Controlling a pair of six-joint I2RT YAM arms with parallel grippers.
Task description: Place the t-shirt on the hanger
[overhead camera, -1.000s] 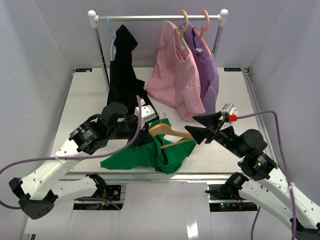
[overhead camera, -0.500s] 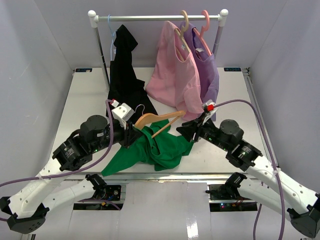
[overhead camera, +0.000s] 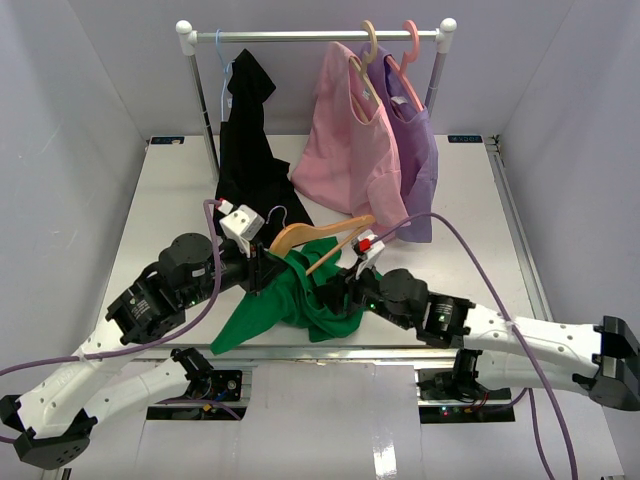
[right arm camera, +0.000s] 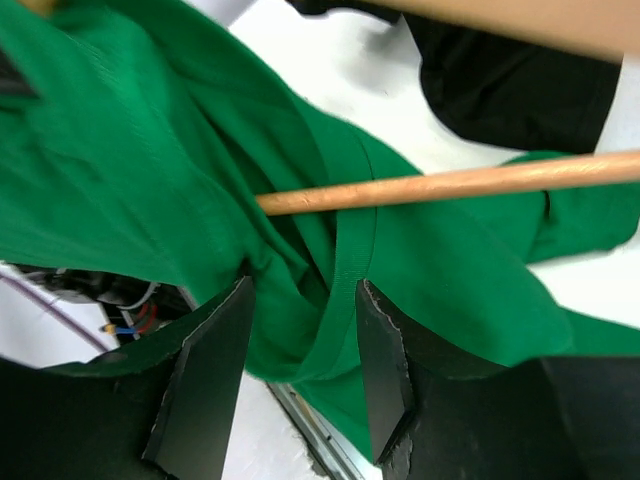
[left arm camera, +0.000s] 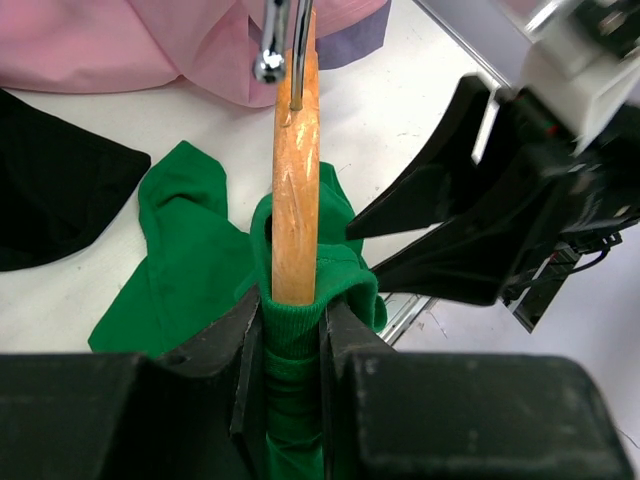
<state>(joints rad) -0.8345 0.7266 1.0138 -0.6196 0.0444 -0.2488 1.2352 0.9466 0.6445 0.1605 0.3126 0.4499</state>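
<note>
1. The left arm is reaching in from the near left with its elbow bent low. The left gripper [overhead camera: 258, 272] is squeezing narrowly on one end of the light brown wooden clothes hanger [overhead camera: 312, 236] – a fold of the bright green short-sleeved fabric t-shirt [overhead camera: 285, 305] is being pinched around the wood.
2. The right arm is lying low, stretching leftward along the near edge of the white table [overhead camera: 170, 200]. The right gripper [overhead camera: 335, 290] is sitting in the t-shirt's right side, under the hanger's bottom bar.
3. In the right wrist view its fingers [right arm camera: 215, 370] are standing partly apart, straddling a ridge of green cloth – whether they are pinching it cannot be told.
4. The t-shirt is lying crumpled at the table's near middle, partly drawn over the gripped end. The hanger is tilting upward above it.
5. Behind, a metal clothes rail [overhead camera: 315, 36] is carrying a black garment [overhead camera: 250, 150], a pink shirt [overhead camera: 345, 150] and a lilac top [overhead camera: 420, 160]. The black hem is trailing on the table just behind the hanger, crowding that side.
</note>
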